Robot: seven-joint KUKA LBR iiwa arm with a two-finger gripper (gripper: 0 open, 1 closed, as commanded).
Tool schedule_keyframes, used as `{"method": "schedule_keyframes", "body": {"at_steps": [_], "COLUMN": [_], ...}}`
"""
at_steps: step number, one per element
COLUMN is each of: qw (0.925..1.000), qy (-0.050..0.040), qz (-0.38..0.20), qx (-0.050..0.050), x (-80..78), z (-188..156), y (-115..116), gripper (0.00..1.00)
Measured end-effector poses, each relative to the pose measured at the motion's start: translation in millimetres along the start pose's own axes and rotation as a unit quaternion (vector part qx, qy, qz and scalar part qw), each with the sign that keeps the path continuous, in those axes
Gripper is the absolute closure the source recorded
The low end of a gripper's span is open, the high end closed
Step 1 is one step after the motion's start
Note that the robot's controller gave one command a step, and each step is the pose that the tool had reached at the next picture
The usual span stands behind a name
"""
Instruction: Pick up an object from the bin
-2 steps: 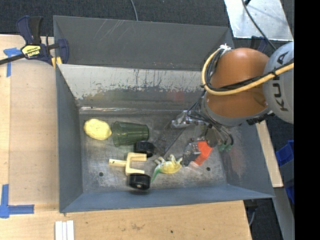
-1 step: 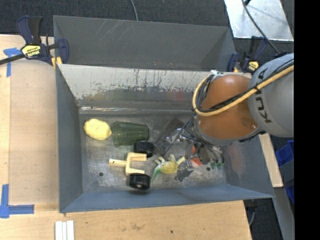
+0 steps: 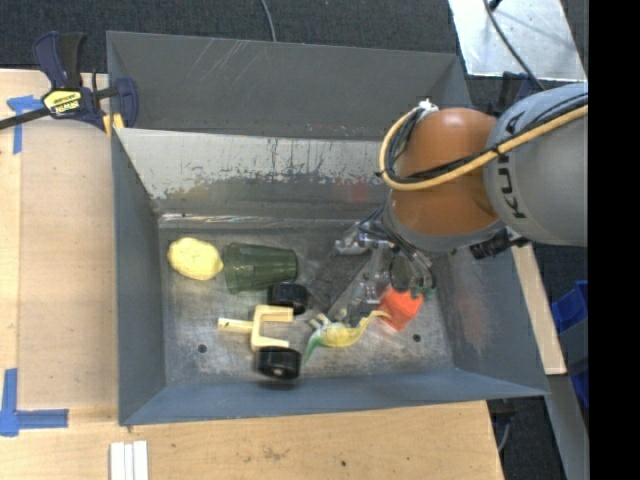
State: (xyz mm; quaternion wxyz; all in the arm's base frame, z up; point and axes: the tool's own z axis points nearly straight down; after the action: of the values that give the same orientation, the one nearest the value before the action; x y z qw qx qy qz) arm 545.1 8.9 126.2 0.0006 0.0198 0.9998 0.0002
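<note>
Camera view, from above. The landmark is a dark green cup (image 3: pixel 260 266) lying on its side on the floor of the grey metal bin (image 3: pixel 140 268). A lumpy yellow piece (image 3: pixel 195 259) touches the cup's left end. A small black disc (image 3: pixel 288 295) lies just below the cup's right end. Further below the cup is a cream toy part (image 3: pixel 268 326) with a black wheel (image 3: pixel 278 363) at its lower end. To the right of the cup, apart from it, the gripper (image 3: pixel 380 290) hangs low over the floor beneath the arm's orange cover (image 3: pixel 445 168). Whether it is spread or pressed together cannot be told. An orange-red piece (image 3: pixel 400 310) lies on the floor just beside the gripper, on the side away from the cup, and nothing can be seen pinched. A small yellow-and-green piece (image 3: pixel 340 335) lies below and right of the cup, between the cream toy part and the orange-red piece
</note>
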Motion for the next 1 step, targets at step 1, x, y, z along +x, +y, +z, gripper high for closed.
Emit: {"method": "schedule_keyframes", "body": {"at_steps": [1], "qw": [1.0000], "qy": [-0.0071], "qz": [0.005], "qx": [0.000], "x": [-3.1], "z": [30.7], "y": [21.7], "gripper": [0.00]}}
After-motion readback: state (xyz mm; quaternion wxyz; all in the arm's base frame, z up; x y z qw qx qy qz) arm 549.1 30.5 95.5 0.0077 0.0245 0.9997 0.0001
